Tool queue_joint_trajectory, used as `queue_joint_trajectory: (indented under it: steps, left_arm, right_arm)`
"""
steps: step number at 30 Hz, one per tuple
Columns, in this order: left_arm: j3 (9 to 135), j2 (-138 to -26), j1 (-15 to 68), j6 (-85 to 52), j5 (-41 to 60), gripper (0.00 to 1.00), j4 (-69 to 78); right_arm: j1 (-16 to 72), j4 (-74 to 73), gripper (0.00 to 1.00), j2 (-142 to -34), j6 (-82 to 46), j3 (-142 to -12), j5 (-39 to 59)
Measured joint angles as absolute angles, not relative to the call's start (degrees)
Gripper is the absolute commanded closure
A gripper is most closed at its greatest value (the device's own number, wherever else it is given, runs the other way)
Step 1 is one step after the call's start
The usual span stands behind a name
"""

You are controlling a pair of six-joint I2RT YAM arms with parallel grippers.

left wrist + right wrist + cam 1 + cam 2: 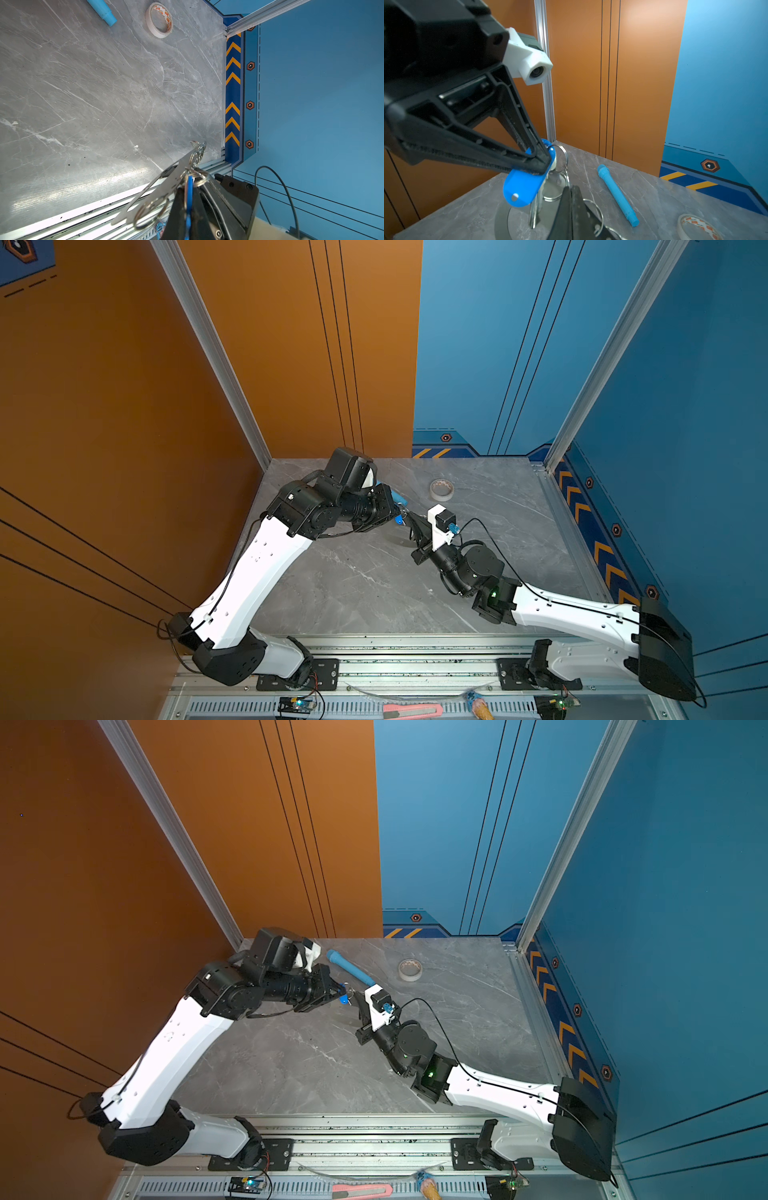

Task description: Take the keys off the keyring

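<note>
My left tool [543,164] is clamped shut on the blue tag [520,190] of the keys [534,214], and the silvery blades hang just below its tip. Just to the right, joined to the bunch by wire rings, is the keyring [166,180], a flat plate held tilted. My right tool [572,195] is closed on its ringed edge, almost tip to tip with the left one. Farther back on the surface [365,580] lies a blue tube [351,969], with a tape roll [441,489] to its right.
</note>
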State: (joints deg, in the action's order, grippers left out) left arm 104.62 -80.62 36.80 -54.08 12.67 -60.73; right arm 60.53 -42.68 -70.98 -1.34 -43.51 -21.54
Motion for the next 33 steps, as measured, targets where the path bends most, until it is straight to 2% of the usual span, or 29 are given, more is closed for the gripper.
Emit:
queue_joint_trajectory:
  steps: [13,33]
  left_arm:
    - [104.5,-80.7,37.5,-53.3,12.8,1.0,-59.5]
    - [113.4,-87.8,45.1,-38.4,2.2,1.0,-65.8]
  right_arm:
    - [58.4,-41.6,1.0,-70.5,-13.7,-43.7,-18.0]
    - [56.1,-30.2,1.0,-69.3,-14.0,-48.3,-17.5]
